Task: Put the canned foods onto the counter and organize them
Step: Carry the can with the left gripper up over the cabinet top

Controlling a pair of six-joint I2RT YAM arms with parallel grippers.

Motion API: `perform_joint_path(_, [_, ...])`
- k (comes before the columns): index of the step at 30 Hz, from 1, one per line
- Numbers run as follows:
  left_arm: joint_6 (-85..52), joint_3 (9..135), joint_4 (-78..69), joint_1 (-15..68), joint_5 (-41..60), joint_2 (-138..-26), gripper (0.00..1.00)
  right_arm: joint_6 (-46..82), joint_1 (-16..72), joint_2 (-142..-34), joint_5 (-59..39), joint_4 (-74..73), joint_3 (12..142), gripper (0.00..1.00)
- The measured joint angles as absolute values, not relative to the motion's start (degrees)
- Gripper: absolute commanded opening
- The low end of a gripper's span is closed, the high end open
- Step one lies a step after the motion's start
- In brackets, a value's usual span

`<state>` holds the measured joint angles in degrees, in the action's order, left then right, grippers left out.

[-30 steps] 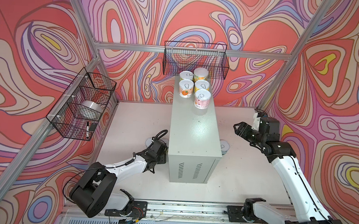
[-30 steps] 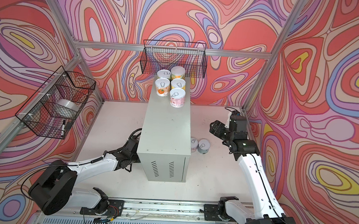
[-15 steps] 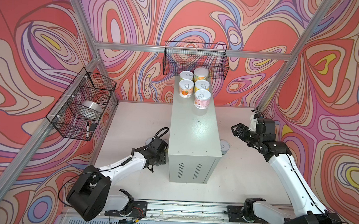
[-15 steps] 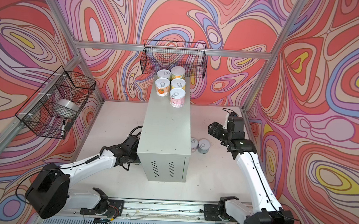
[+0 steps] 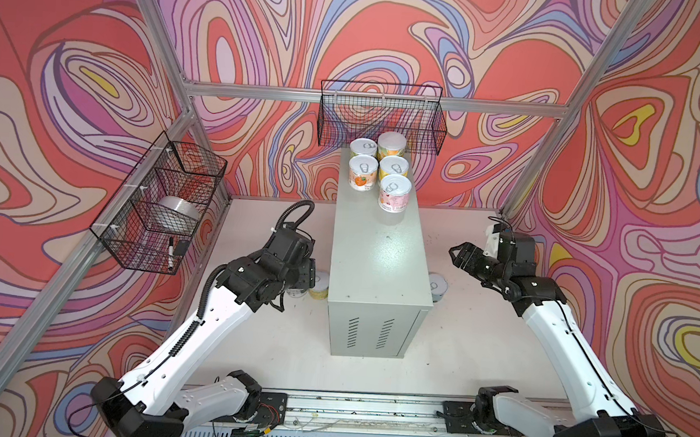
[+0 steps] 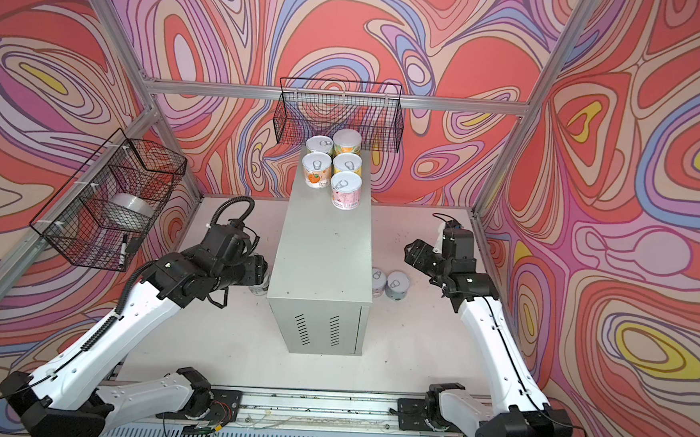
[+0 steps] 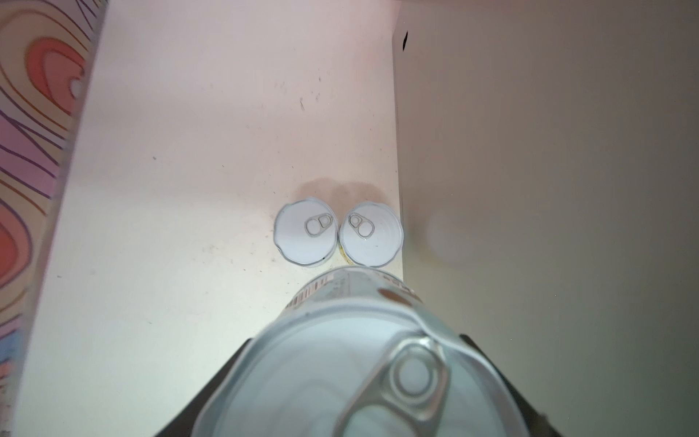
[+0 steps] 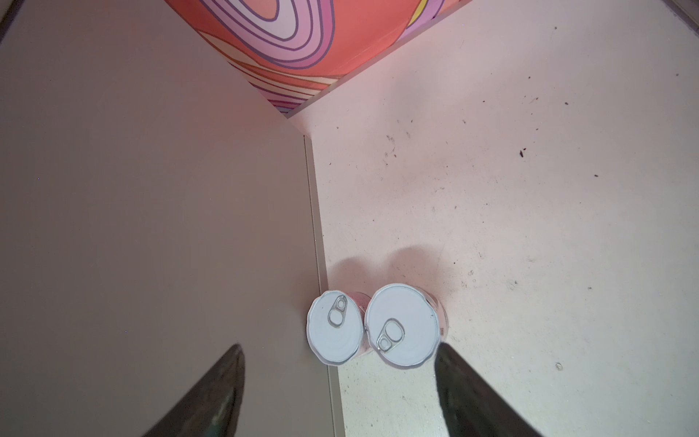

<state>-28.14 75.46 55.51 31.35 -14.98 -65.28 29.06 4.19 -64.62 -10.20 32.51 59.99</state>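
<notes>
The counter [image 5: 375, 254] [image 6: 321, 247] stands mid-table, with several canned foods grouped at its far end, among them a pink-labelled can [image 5: 394, 194] [image 6: 346, 191]. My left gripper [image 5: 306, 273] [image 7: 351, 355] is left of the counter, shut on a can [image 7: 340, 382] raised above two cans [image 7: 304, 231] [image 7: 370, 234] that stand on the table against the counter's side. The held can is hidden in both top views. On the counter's right side my right gripper [image 5: 460, 255] [image 6: 415, 252] [image 8: 340, 393] hangs open and empty, above two more cans [image 8: 334, 327] [image 8: 403, 325] [image 6: 398, 285].
A black wire basket [image 5: 381, 115] hangs on the back wall just behind the cans on the counter. Another basket [image 5: 162, 204] on the left wall holds a silvery tape roll [image 5: 178, 213] and a marker [image 5: 170, 252]. The arms' rail [image 5: 361, 407] runs along the front edge.
My left arm has risen beside the counter with the can in its gripper. The right gripper has barely moved, still open.
</notes>
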Motion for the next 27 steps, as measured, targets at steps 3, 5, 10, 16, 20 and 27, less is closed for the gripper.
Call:
perform_joint_path(3, [-25.96, 83.44, 58.78, 31.35, -15.75, -66.92, 0.0, 29.06, 4.19, -64.38, -10.37, 32.58, 60.05, 0.81])
perform_joint_path(5, [-24.62, 88.42, 60.45, 31.35, -15.68, -68.36, 0.0, 29.08, 4.19, -63.94, -10.39, 32.6, 60.16, 0.81])
perform_joint_path(10, [-22.26, 99.0, 63.77, 31.4, -13.61, -72.12, 0.0, 29.08, 4.21, -63.2, -10.59, 33.17, 61.95, 0.81])
perform_joint_path(16, [-20.71, 107.42, 64.51, 33.08, -11.51, -76.2, 0.0, 29.06, 4.19, -62.04, -10.68, 33.34, 63.57, 0.81])
perform_joint_path(20, [-19.66, 111.68, 64.38, 35.46, -11.33, -79.64, 0.0, 29.12, 4.19, -61.54, -10.7, 33.32, 63.55, 0.81])
perform_joint_path(27, [-16.86, 124.79, 64.55, 39.42, -12.1, -90.21, 0.0, 29.28, 4.19, -60.45, -10.55, 33.28, 63.48, 0.81])
